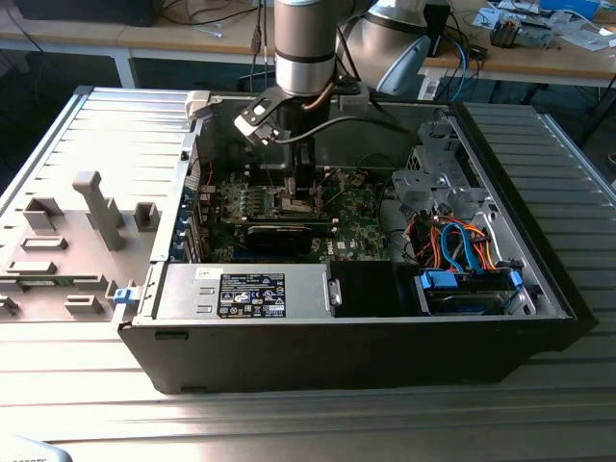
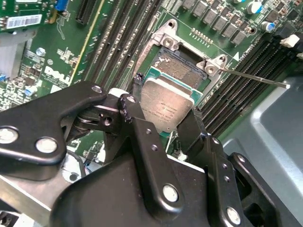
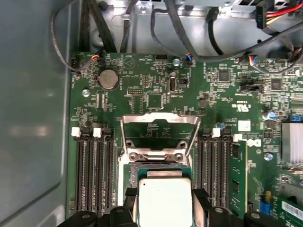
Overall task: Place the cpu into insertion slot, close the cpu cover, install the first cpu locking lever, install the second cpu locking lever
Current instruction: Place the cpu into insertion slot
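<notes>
Your gripper (image 2: 163, 116) is clamped on the small flat square cpu with the silver-grey metal top (image 2: 168, 106), a finger on each side. It sits directly over the green motherboard's (image 3: 156, 94) socket (image 2: 173, 62). Just beyond the fingertips, the thin silvery metal cpu cover frame (image 3: 158, 116) stands hinged open.

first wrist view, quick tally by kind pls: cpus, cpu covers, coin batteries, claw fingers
cpu: 1
cpu cover: 1
coin battery: 1
claw fingers: 2
total: 5
</notes>
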Tool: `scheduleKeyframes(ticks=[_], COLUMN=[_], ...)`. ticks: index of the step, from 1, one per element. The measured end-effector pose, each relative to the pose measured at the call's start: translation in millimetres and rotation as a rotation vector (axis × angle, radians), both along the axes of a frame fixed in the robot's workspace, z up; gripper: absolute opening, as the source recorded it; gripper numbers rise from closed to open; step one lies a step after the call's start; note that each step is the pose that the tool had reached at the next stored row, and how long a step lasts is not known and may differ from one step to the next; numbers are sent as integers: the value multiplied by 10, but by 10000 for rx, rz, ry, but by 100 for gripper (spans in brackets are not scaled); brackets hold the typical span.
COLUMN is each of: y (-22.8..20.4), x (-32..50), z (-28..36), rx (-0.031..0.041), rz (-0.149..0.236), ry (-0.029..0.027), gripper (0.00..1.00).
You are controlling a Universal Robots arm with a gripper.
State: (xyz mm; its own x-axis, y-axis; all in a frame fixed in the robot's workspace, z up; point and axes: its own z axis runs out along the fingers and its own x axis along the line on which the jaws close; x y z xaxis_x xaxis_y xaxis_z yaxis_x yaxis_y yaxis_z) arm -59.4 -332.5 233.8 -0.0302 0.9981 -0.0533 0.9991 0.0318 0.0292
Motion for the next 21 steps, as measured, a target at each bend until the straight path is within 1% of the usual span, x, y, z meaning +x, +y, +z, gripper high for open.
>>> scheduleKeyframes(ticks=[3, 4, 5, 14, 21], y=[0, 1, 1, 7, 2], x=[0, -7, -14, -29, -32], z=[-12, -22, -30, -102, -130], rx=[9, 60, 78, 81, 81], rz=[257, 255, 257, 259, 228], ry=[0, 0, -1, 0, -1], gripper=[55, 55, 55, 55, 55])
